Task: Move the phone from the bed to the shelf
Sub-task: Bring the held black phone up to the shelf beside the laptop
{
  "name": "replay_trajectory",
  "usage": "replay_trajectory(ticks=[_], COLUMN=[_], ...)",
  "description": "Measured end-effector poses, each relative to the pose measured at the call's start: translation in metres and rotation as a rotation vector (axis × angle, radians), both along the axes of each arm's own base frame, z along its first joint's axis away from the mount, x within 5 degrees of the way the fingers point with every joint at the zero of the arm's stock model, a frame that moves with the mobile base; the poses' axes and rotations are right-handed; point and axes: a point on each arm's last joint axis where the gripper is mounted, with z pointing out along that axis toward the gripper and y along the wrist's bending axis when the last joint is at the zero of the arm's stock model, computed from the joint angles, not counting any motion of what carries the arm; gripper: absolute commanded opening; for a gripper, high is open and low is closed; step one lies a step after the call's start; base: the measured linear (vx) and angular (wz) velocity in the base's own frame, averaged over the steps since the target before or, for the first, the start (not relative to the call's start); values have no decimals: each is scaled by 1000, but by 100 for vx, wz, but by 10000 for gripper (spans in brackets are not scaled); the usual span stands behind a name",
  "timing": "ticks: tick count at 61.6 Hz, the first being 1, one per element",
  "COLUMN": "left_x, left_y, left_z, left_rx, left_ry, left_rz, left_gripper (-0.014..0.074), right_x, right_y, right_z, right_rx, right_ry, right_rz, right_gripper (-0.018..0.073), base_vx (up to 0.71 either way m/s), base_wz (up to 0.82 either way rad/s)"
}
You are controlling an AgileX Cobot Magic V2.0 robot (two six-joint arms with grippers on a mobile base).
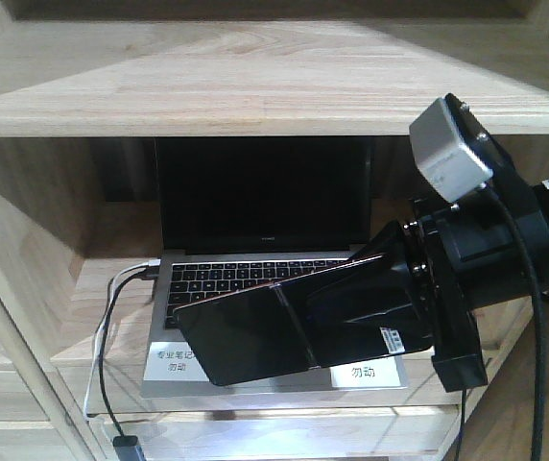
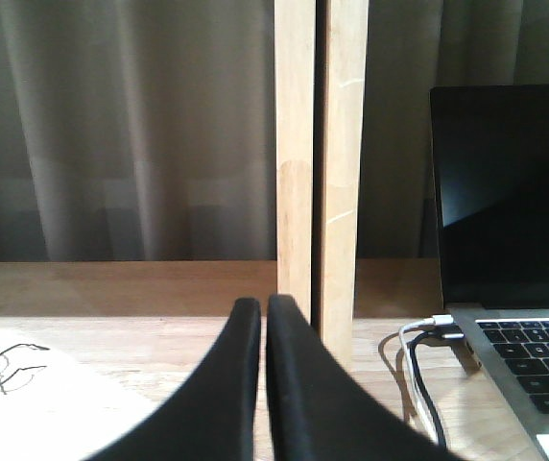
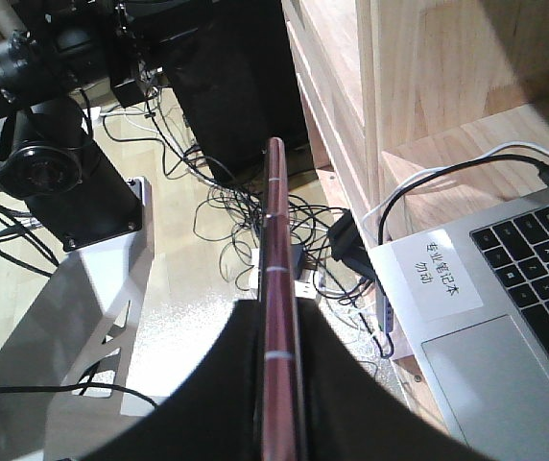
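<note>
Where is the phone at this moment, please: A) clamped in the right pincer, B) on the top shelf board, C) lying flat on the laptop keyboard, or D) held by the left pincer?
A: the phone sits edge-on, gripped by the right pincer.

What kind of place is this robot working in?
Probably a mock home room inside a lab: a pale wood shelf holding an open laptop with paper labels, curtains behind, and tangled cables on the floor.
</note>
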Motion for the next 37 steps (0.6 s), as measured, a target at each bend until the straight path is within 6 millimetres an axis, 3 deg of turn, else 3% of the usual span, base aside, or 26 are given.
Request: replay_trajectory(ticks=[37], left_x=[0], left_y=[0], left_z=[0], left_rx=[0], left_ry=[0], left_rz=[0], left_gripper=[1], right_x=[0], right_y=[0], right_z=[0], right_rx=[0], right_ry=[0], right_rz=[0], right_gripper=[-2], base_vx=[0], base_wz=[0])
